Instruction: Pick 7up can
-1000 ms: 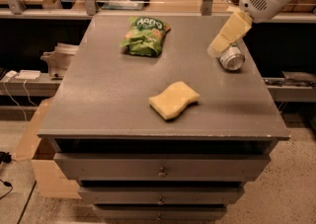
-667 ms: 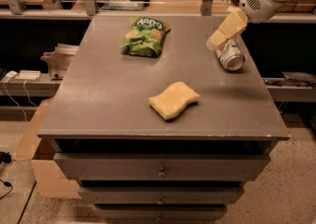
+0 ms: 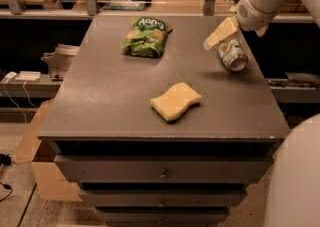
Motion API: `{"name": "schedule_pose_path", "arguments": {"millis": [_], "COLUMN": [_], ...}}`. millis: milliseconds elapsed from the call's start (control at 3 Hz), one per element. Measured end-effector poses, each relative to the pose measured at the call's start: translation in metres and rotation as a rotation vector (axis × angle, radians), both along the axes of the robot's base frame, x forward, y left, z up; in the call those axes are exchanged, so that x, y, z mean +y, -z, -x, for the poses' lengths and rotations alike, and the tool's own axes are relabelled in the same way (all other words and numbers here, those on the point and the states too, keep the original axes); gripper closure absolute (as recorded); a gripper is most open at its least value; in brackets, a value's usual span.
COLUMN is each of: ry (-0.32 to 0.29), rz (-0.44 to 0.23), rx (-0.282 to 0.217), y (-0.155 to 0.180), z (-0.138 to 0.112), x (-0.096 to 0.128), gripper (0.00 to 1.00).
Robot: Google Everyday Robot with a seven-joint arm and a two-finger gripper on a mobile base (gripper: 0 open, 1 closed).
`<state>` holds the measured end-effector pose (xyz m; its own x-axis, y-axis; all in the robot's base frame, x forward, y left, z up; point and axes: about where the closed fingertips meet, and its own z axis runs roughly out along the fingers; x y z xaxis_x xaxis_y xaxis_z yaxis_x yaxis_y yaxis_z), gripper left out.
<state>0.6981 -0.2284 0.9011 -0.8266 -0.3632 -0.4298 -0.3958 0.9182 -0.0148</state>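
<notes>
Grey counter: the can lies on its side near the right edge.
The gripper hangs just beside its far end; it is wide open.

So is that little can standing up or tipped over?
Tipped over: the 7up can lies sideways, round end toward us; pincer just above it.

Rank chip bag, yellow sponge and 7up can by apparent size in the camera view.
1-2. green chip bag and yellow sponge: look about alike; the sponge is nearer the camera, so unranked.
3. 7up can: smallest.
The gripper is at the can's upper left in view.
</notes>
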Motion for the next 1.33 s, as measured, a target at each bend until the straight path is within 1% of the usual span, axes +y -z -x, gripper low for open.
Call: {"name": "schedule_pose_path", "arguments": {"millis": [333,667,1000,1333], "ry": [0.068,0.109,0.128,0.135], "rz": [-0.014,-0.018,-0.011,-0.005], "rx": [0.050,0.095,0.132,0.158], "y": [0.023,0.042,0.057,0.069], "z": [-0.010,-0.015,-0.017,-0.019], "x": [-0.002,-0.004,-0.004,-0.003], "gripper": [0.00,0.00,0.00,0.18]}}
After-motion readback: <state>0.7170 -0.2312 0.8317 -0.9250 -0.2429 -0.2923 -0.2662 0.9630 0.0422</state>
